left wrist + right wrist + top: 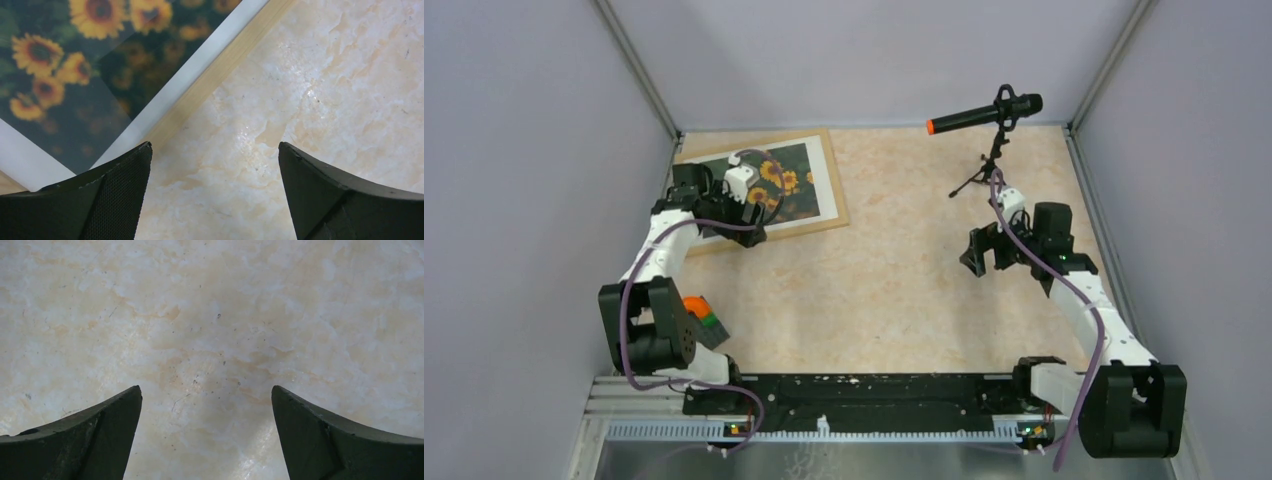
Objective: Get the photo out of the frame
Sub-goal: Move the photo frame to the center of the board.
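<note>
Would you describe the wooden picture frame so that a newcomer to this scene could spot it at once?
Start with the beige marble-patterned table and go to its far left corner. There the large, thin, light-wood rectangular frame lies flat, slightly askew. Unlike the black microphone on its tripod at the far right, it holds a print of yellow sunflowers.

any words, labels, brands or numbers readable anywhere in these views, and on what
None can be read.
The photo shows only sunflowers, with no caption.
The frame is bare wood.
The microphone is too small to show any marking.
</note>
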Robot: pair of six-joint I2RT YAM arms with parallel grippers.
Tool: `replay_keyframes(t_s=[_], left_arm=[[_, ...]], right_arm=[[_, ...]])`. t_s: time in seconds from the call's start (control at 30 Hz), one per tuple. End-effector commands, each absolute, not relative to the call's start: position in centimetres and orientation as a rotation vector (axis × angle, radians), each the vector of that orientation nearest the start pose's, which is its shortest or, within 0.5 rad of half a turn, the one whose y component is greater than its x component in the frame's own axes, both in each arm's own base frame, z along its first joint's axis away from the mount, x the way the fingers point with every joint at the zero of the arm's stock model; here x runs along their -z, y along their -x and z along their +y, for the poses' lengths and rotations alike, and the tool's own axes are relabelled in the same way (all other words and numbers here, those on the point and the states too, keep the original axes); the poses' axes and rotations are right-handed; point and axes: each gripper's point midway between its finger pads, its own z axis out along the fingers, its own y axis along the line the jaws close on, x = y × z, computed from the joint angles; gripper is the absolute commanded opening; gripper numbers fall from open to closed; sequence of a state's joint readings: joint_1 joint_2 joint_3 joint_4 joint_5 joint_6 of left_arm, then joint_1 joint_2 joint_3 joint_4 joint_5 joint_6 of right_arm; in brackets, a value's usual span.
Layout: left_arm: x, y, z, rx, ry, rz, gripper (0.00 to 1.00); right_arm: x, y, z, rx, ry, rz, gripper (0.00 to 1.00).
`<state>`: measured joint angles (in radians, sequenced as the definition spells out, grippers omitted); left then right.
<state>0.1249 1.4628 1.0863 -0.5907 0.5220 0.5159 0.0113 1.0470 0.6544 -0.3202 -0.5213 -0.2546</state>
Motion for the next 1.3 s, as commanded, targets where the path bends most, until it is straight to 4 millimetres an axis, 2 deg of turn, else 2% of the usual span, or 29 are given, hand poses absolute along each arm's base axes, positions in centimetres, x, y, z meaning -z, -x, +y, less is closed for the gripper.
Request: replay_keyframes(t_s=[0.0, 0.27, 0.47, 0.5, 0.57, 0.73, 0.87, 1.13, 1.27], left_arm=[[-13.4, -37.7, -2.9, 0.337, -0.790, 2.231, 0.99], [-10.2, -40.1, -5.0, 0.376, -1.108, 2.232, 0.99], [-8.3, -43.1, -5.4, 0.328, -1.176, 2.221, 0.99], [-7.9, -43.1, -6.4, 0.333, -1.220, 2.207, 0.99], [-7.0, -43.1, -7.0, 0.323, -1.292, 2.192, 0.98], [-4.9, -42.6, -7.8, 0.316, -1.406, 2.191, 0.95], [-3.7, -41.6, -8.5, 0.340, -1.470, 2.199, 0.87], [-1.1, -36.9, -11.1, 0.303, -1.736, 2.123, 0.59], [0.0, -34.6, -13.0, 0.292, -1.859, 2.085, 0.40]], right_arm=[[-14.4, -29.5, 9.0, -0.476, 0.611, 2.079, 0.99], [-14.1, -29.1, 9.5, -0.528, 0.633, 2.096, 0.99], [-14.0, -29.2, 9.6, -0.538, 0.636, 2.105, 0.99], [-14.0, -29.2, 9.7, -0.540, 0.638, 2.105, 0.99], [-14.0, -29.2, 9.6, -0.541, 0.637, 2.106, 0.99], [-13.8, -29.2, 9.6, -0.537, 0.639, 2.112, 0.99], [-13.9, -29.3, 9.6, -0.536, 0.641, 2.110, 0.99], [-14.0, -29.5, 9.6, -0.533, 0.641, 2.104, 0.99], [-14.1, -29.5, 9.6, -0.535, 0.638, 2.103, 0.99]])
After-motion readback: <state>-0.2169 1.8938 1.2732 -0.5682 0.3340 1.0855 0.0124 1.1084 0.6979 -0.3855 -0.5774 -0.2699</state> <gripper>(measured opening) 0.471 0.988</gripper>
